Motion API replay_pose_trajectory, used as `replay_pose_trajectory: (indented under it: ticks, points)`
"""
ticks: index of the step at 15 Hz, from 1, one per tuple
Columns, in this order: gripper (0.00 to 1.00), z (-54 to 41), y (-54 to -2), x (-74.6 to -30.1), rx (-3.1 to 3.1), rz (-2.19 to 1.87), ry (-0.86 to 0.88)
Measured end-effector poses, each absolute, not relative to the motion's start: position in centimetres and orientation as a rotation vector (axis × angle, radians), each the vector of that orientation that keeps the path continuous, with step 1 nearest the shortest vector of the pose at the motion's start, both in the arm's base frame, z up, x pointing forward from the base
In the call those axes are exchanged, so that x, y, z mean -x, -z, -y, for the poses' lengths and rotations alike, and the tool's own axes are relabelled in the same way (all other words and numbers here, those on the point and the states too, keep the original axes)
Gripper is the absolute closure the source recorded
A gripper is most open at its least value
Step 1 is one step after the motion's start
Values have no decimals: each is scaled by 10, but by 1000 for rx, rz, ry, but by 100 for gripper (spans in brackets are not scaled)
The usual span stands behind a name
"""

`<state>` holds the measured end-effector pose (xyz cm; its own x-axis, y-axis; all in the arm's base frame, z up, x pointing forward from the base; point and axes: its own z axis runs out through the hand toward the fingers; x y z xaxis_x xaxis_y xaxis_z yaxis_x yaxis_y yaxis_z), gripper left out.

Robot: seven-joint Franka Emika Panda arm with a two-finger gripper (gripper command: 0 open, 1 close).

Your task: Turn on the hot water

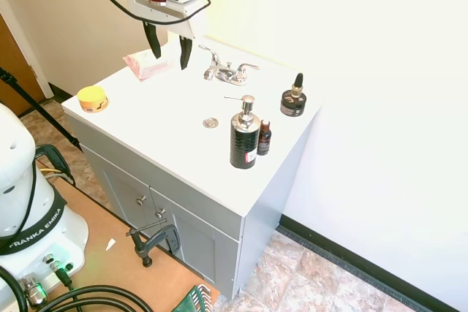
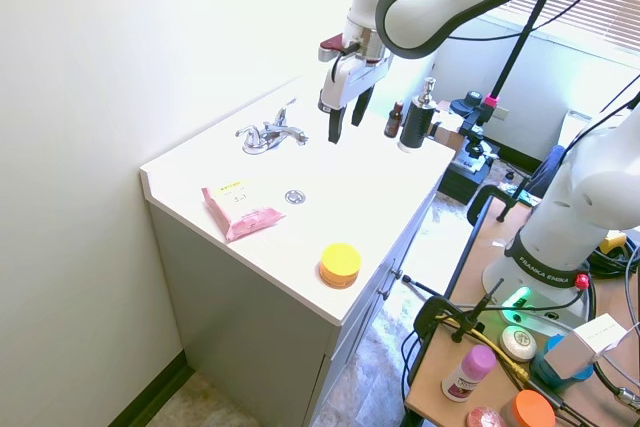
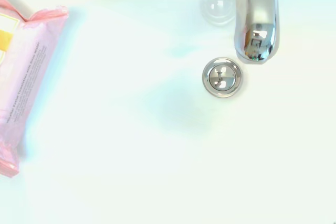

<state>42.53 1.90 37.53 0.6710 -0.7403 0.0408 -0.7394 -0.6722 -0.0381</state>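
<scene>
Chrome faucet (image 1: pixel 228 71), short curved spout, two slim levers, seemingly untouched | end effector (image 1: pixel 169 50) spread, empty

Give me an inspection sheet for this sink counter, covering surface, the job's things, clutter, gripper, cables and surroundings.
Surface: white counter, flat, with a drain ring.
Job's things: chrome faucet at the back by the wall, both levers untouched, no water seen.
Clutter: pink wipes packet, yellow tin, black soap bottle, small brown bottle, dark dropper jar.
Gripper: gripper open, above the counter beside the faucet, holding nothing.
Cables: black cable along the arm; more on the floor.
Surroundings: plain wall, grey cabinet, tile floor.
</scene>
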Motion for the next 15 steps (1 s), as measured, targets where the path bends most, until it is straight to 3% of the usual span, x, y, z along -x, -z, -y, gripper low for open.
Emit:
replay_pose_trajectory:
  ticks: [4, 10, 15]
  points:
    - [0, -23, -379, -433, 2840, -1308, 144]
    - [0, -64, -365, -503, 2722, -1464, 546]
    - [0, -77, -342, -547, 2678, -1459, 781]
